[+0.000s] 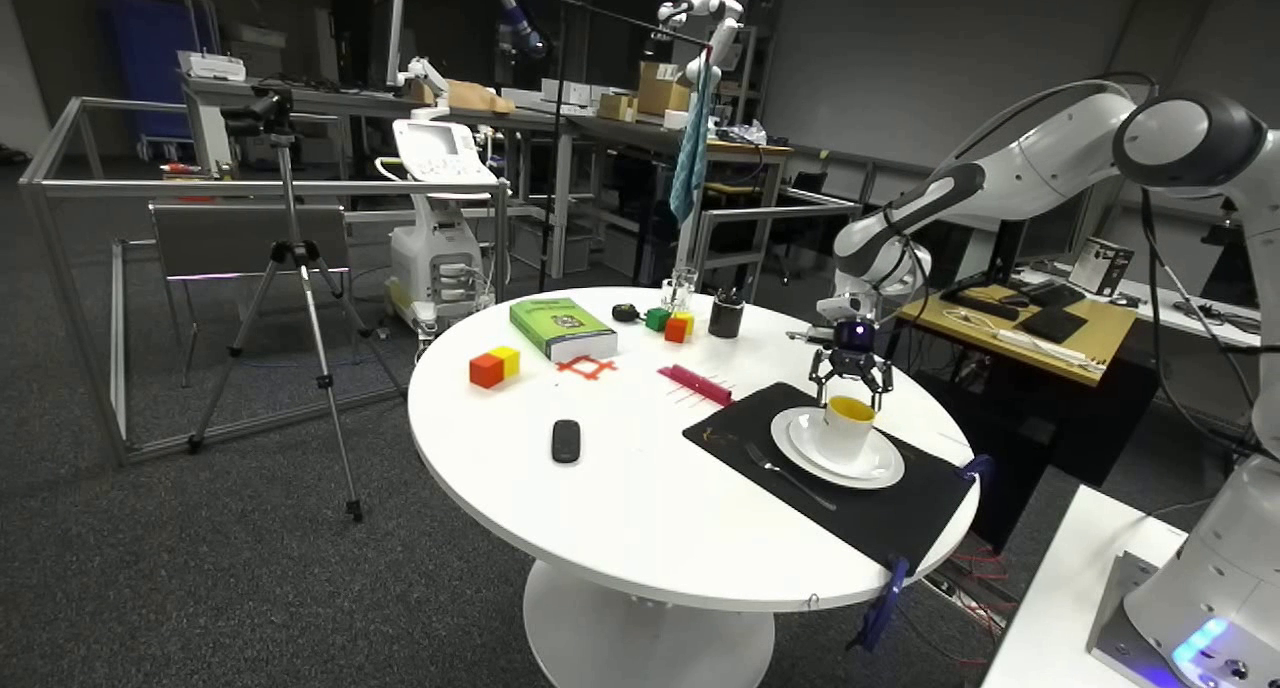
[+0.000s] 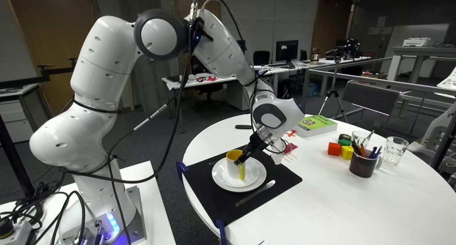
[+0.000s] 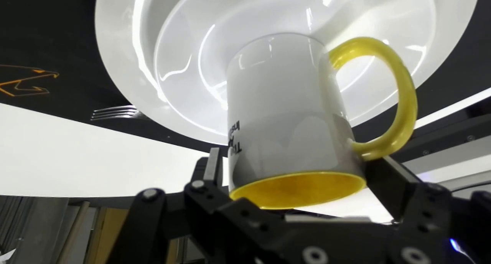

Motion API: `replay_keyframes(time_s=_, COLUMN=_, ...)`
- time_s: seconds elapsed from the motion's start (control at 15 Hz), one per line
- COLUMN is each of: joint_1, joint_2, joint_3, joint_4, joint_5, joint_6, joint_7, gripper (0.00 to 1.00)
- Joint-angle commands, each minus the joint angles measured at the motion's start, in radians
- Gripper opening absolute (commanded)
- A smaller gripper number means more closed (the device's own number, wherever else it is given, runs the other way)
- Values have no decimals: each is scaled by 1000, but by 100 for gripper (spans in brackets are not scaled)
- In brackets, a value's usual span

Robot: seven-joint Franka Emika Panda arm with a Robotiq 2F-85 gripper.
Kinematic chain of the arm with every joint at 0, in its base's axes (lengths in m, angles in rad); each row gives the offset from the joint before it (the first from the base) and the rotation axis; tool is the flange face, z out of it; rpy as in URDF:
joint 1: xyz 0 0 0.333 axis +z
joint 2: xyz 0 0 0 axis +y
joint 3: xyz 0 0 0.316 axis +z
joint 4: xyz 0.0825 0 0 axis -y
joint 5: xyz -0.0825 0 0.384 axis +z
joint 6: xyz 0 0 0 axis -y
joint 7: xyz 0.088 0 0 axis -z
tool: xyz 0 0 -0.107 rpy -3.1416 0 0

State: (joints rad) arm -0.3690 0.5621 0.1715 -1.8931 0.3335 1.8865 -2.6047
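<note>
Spread gripper (image 1: 849, 400) straddled a white mug (image 1: 847, 438)

In an exterior view, the round table (image 1: 620, 528) carried a black mat (image 1: 880, 523) at its edge nearest the robot base (image 1: 1210, 573), where blue clamps (image 1: 884, 606) gripped it. On the mat lay a large plate (image 1: 780, 438) with a small plate (image 1: 808, 440) inside it, and the mug stood upright on the small one. A fork (image 1: 795, 482) rested on the mat between the large plate and one edge. A green book (image 1: 563, 330) lay near the table's back edge, and a pair of cubes (image 1: 487, 371) sat near its left edge.

In an exterior view, a knife (image 2: 255, 193) rested on the mat by the edge opposite the fork's. A pen cup (image 2: 362, 165), two glasses (image 2: 395, 150) and coloured blocks (image 2: 333, 149) stood toward the table's right edge. The gripper slanted down to the mug's top, by its yellow handle (image 2: 242, 172).

In the wrist view, the gripper was released, its fingers (image 3: 213, 164) parted on either side of the mug. A strip of white table showed between one finger and the mug's wall; the other sat just beside the handle, and whether it touched could not be told.
</note>
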Motion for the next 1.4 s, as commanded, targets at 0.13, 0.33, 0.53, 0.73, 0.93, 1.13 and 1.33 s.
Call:
replay_keyframes(time_s=0.13, joint_1=51, joint_2=-4, joint_3=-77, joint_4=24, joint_5=-16, joint_6=-23, joint_7=13, gripper=100)
replay_keyframes(time_s=0.33, joint_1=66, joint_2=-26, joint_3=-114, joint_4=16, joint_5=-20, joint_6=-22, joint_7=16, gripper=100)
replay_keyframes(time_s=0.53, joint_1=73, joint_2=-18, joint_3=-132, joint_4=30, joint_5=-18, joint_6=-29, joint_7=21, gripper=100)
replay_keyframes(time_s=0.73, joint_1=74, joint_2=-40, joint_3=-138, joint_4=22, joint_5=-8, joint_6=-37, joint_7=31, gripper=100)
replay_keyframes(time_s=0.93, joint_1=72, joint_2=-108, joint_3=-142, joint_4=-15, joint_5=2, joint_6=-23, joint_7=45, gripper=100)
replay_keyframes(time_s=1.13, joint_1=77, joint_2=-198, joint_3=-158, joint_4=-45, joint_5=7, joint_6=-12, joint_7=105, gripper=100)
replay_keyframes(time_s=1.33, joint_1=90, joint_2=-303, joint_3=-186, joint_4=-74, joint_5=14, joint_6=22, joint_7=224, gripper=100)
